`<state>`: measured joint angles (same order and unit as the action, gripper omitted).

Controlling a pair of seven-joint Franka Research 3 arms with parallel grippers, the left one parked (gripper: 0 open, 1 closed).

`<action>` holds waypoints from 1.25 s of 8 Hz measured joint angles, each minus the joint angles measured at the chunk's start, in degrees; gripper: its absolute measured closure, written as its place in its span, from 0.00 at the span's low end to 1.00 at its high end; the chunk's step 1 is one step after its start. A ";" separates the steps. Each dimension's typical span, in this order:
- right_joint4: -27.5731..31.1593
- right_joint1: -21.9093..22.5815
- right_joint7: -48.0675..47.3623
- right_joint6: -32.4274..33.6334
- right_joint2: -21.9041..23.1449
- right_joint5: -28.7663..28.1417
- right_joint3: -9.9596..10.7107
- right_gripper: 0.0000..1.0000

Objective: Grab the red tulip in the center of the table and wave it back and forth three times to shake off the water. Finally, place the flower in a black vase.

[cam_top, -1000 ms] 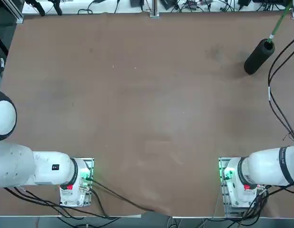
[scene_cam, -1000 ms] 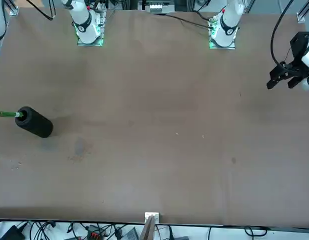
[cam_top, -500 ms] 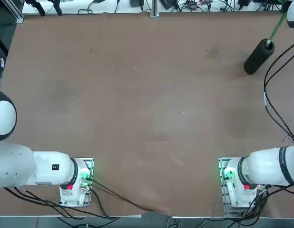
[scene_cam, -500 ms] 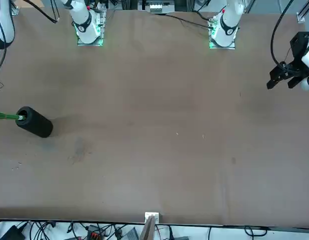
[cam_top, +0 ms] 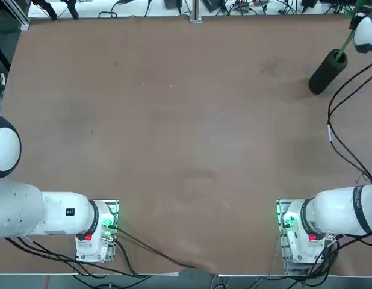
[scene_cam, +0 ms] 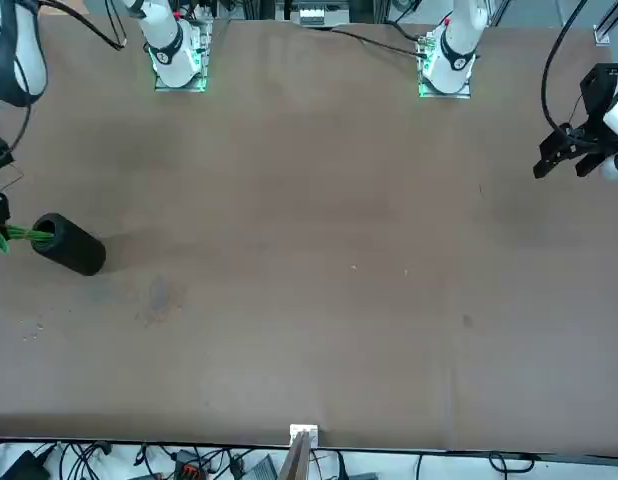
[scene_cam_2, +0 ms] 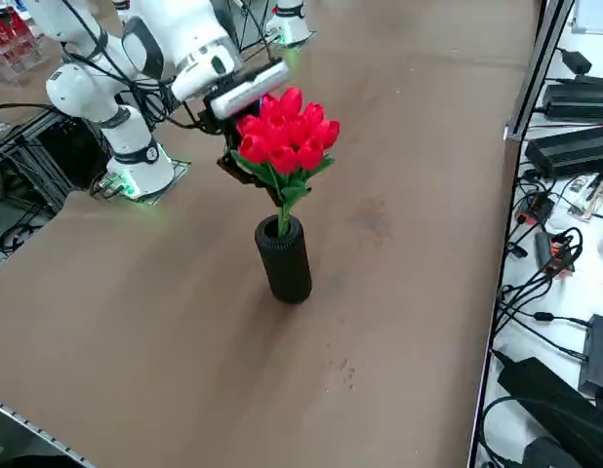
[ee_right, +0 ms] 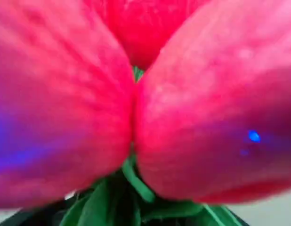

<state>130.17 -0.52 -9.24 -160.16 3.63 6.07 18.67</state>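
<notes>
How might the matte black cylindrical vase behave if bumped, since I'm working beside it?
The matte black cylindrical vase would probably tip fairly easily, being narrow, with red artificial tulips spreading above its mouth. If it fell, its round wall would likely roll. The right gripper at the flowers might steady it somewhat.

For you: front view, even light, faint sheen across the bench [scene_cam: 339,260]; right wrist view, red petals [ee_right: 206,103] close and blurred, blue glare at right.
</notes>
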 joint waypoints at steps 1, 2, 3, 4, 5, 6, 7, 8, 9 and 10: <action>1.31 -0.01 -0.03 -0.69 0.02 0.00 0.00 0.62; 1.82 -0.10 -0.06 -0.59 0.33 0.00 -0.01 0.44; 1.89 -0.26 -0.06 1.26 1.50 0.00 0.00 0.23; 1.84 -0.33 -0.06 5.80 3.81 0.00 0.00 0.05; 1.82 -0.34 -0.06 11.55 6.87 0.00 -0.01 0.00; 1.81 -0.35 -0.06 17.56 9.95 0.00 -0.02 0.00; 1.71 -0.36 -0.06 23.07 12.50 0.00 -0.04 0.00; 0.99 -0.37 0.07 28.39 14.23 0.01 -0.13 0.00; -1.80 -0.18 0.29 35.84 14.83 0.04 -0.52 0.00; -7.06 0.77 0.45 45.52 14.29 0.03 -1.11 0.00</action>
<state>123.12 0.25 -8.80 -114.64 17.92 6.10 17.55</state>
